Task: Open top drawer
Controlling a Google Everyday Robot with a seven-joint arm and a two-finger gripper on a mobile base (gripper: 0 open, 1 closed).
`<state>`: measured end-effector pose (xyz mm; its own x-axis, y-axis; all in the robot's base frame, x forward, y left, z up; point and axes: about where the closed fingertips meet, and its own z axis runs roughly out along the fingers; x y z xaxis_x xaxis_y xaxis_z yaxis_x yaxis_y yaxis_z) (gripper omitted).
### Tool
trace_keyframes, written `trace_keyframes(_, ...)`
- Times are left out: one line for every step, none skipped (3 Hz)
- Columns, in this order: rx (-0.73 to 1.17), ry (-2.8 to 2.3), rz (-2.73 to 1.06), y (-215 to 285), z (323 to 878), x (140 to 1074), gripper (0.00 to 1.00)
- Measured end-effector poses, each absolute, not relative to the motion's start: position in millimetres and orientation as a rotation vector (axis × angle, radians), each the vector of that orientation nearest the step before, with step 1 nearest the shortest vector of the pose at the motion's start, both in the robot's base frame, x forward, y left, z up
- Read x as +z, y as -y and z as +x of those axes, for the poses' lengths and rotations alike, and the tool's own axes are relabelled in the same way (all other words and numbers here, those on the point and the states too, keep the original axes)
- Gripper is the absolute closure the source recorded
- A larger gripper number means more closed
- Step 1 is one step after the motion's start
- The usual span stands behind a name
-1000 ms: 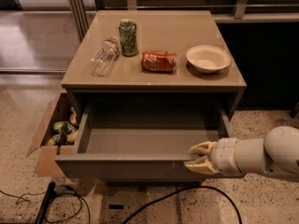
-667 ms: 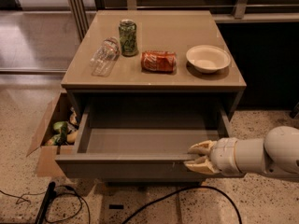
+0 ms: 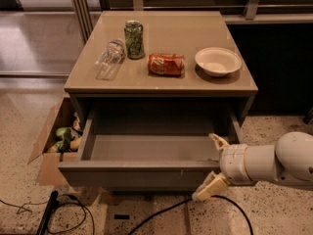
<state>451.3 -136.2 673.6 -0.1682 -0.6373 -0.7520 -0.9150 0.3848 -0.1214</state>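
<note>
The top drawer [image 3: 127,176] stands pulled far out of the grey-brown cabinet, and its grey interior shows nothing inside. My gripper [image 3: 204,166] is at the right end of the drawer front, on a white arm that comes in from the right. It is open. One pale finger [image 3: 218,142] is above the front's top edge and the other is below and in front of it. The fingers straddle the front's right corner without pinching it.
On the cabinet top [image 3: 161,84] are an upright green can [image 3: 134,39], a red can on its side [image 3: 166,64], a clear plastic bottle lying down [image 3: 110,58] and a white bowl [image 3: 218,60]. An open cardboard box [image 3: 49,146] sits on the floor at left. Cables [image 3: 161,214] run across the floor in front.
The gripper's fingers, close together on the drawer front's right end before, have spread wide apart. The drawer stays pulled out.
</note>
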Motion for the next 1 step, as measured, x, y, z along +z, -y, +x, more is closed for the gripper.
trace_keyframes(0.471, -1.897, -1.338, 136.2, 451.3, 673.6, 0.00)
